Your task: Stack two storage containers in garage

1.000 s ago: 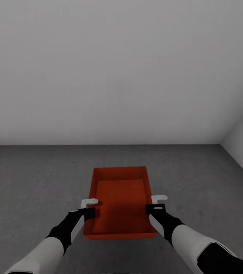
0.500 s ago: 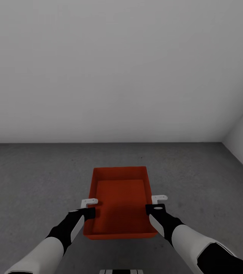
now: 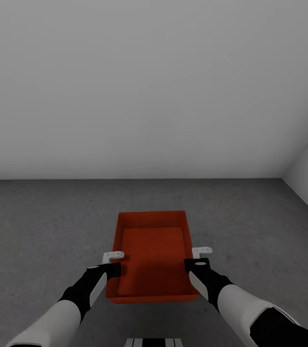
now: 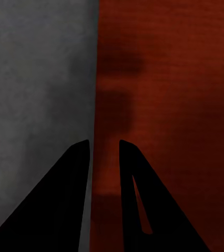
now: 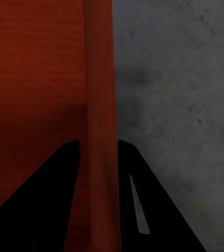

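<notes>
Storage container (image 3: 152, 258) unmoved in both grippers' grip; view tilted slightly down

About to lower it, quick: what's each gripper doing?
Left gripper: shut on the storage container, left wall.
Right gripper: shut on its right wall.

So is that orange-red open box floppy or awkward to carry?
The orange-red open-topped rectangular box probably stays stiff: its thin walls look straight though each claw, left and right, pinches one side wall. It seems light. Being wide and empty, it could tilt if one grip slips.
</notes>
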